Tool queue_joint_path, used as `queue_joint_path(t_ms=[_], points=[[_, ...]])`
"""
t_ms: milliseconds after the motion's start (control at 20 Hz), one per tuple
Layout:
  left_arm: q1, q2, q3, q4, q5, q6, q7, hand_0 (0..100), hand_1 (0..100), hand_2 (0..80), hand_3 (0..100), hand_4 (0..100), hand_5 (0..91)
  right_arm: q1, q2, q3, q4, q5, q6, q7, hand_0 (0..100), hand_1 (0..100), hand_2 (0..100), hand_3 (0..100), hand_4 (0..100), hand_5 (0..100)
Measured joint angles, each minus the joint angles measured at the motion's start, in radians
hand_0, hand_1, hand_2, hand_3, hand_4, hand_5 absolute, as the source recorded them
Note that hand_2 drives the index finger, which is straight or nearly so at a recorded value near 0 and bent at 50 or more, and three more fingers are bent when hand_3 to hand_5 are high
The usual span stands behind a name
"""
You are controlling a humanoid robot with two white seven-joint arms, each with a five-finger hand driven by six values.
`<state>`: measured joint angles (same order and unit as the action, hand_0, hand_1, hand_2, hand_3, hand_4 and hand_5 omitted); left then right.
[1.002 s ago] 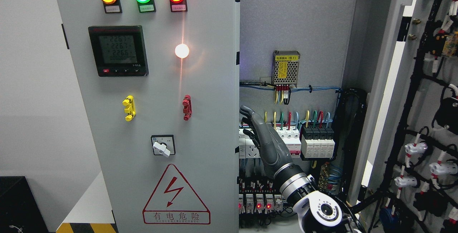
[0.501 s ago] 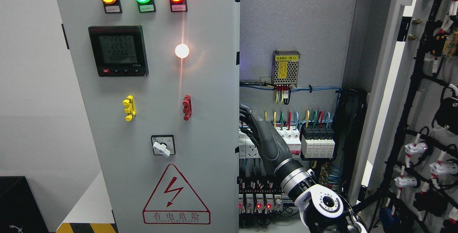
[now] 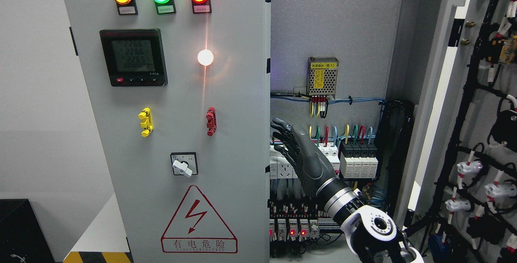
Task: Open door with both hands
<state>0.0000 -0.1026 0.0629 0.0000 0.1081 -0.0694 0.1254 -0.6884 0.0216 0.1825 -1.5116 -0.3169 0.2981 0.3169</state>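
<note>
The grey left door [image 3: 234, 93] of the electrical cabinet stands shut, with indicator lamps, a meter and a rotary switch on it. The right door [image 3: 448, 77] is swung wide open to the right, its wired inner face showing. My right hand [image 3: 282, 137] reaches up from the lower right into the open cabinet. Its fingers [image 3: 279, 125] are stretched out and slightly spread, close to the left door's free edge [image 3: 268, 150]. I cannot tell whether they touch that edge. The hand holds nothing. The left arm is out of view.
Inside the cabinet are a power supply [image 3: 322, 76], a row of breakers [image 3: 357, 160] with coloured wires, and relays [image 3: 291, 228] with red lights low down. A black cable bundle [image 3: 398, 146] runs down the right inner wall. A warning triangle [image 3: 198, 220] marks the left door.
My right forearm and wrist have shifted right and slightly up. The fingers tucked toward the left door's edge half a second ago and now show spread beside it again. The doors have not moved.
</note>
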Motion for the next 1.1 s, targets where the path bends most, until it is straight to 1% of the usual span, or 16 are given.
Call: queue_joint_path(t_ms=[150, 251, 351, 501, 752, 902, 1102], points=[[0.000, 0.000, 0.000, 0.000, 0.000, 0.000, 0.001, 0, 0, 0.0, 0, 0, 0.0, -0.004, -0.005, -0.001, 0.008, -0.005, 0.002, 0.023, 19, 0, 0, 0, 0, 0], [0.000, 0.000, 0.000, 0.000, 0.000, 0.002, 0.001, 0, 0, 0.0, 0, 0, 0.0, -0.007, -0.008, -0.002, 0.012, -0.008, 0.002, 0.057, 19, 0, 0, 0, 0, 0], [0.000, 0.000, 0.000, 0.000, 0.000, 0.004, 0.001, 0, 0, 0.0, 0, 0, 0.0, -0.010, -0.010, -0.002, 0.017, -0.009, 0.002, 0.105, 19, 0, 0, 0, 0, 0], [0.000, 0.000, 0.000, 0.000, 0.000, 0.007, -0.001, 0, 0, 0.0, 0, 0, 0.0, -0.016, -0.013, -0.005, 0.025, -0.011, 0.003, 0.138, 19, 0, 0, 0, 0, 0], [0.000, 0.000, 0.000, 0.000, 0.000, 0.001, -0.001, 0, 0, 0.0, 0, 0, 0.0, -0.034, -0.016, -0.007, 0.045, -0.013, 0.004, 0.166, 19, 0, 0, 0, 0, 0], [0.000, 0.000, 0.000, 0.000, 0.000, 0.000, -0.001, 0, 0, 0.0, 0, 0, 0.0, -0.041, -0.018, -0.008, 0.055, -0.013, 0.004, 0.174, 19, 0, 0, 0, 0, 0], [0.000, 0.000, 0.000, 0.000, 0.000, 0.000, -0.001, 0, 0, 0.0, 0, 0, 0.0, -0.053, -0.019, -0.015, 0.073, -0.014, 0.004, 0.202, 19, 0, 0, 0, 0, 0]])
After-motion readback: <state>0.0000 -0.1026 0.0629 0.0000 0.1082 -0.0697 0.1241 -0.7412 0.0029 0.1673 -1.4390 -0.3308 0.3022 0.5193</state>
